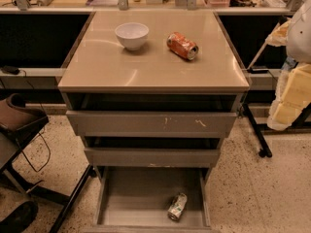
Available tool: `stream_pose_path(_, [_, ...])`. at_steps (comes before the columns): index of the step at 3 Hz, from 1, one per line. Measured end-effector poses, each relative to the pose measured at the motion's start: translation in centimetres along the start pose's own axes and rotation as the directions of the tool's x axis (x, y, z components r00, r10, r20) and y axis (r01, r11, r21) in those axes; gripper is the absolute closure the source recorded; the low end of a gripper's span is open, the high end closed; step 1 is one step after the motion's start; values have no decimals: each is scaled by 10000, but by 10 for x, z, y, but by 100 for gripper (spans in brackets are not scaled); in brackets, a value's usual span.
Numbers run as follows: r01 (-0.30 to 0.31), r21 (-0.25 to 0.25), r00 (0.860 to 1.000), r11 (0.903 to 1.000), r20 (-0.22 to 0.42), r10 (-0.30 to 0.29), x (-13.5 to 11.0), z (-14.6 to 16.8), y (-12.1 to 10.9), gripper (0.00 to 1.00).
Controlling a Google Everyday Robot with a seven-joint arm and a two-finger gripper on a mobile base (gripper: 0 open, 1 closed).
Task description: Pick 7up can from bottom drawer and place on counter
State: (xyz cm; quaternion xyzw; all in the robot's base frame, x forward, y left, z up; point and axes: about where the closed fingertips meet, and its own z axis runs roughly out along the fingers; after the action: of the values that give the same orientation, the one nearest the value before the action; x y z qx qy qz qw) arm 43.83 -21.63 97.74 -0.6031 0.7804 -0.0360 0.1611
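Observation:
The 7up can [177,207], green and silver, lies on its side on the grey floor of the open bottom drawer [131,198], near its front right corner. The beige counter [146,64] tops the cabinet above. My arm shows as pale white and yellow parts at the right edge [291,89]. My gripper [278,34] is at its lower end, right of the counter's edge and far above the can. It holds nothing that I can see.
A white bowl [131,35] and an orange-red can [182,45] lying on its side sit on the counter. Two upper drawers [150,123] are slightly pulled out. A chair [19,125] stands at left, a black stand leg [255,130] at right.

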Motion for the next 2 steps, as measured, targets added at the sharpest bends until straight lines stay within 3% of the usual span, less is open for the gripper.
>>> stream_pose_path(1, [2, 0, 10000, 10000, 1, -2, 0, 0, 0, 0])
stream_pose_path(2, [429, -115, 9986, 9990, 314, -425, -4, 7, 3, 0])
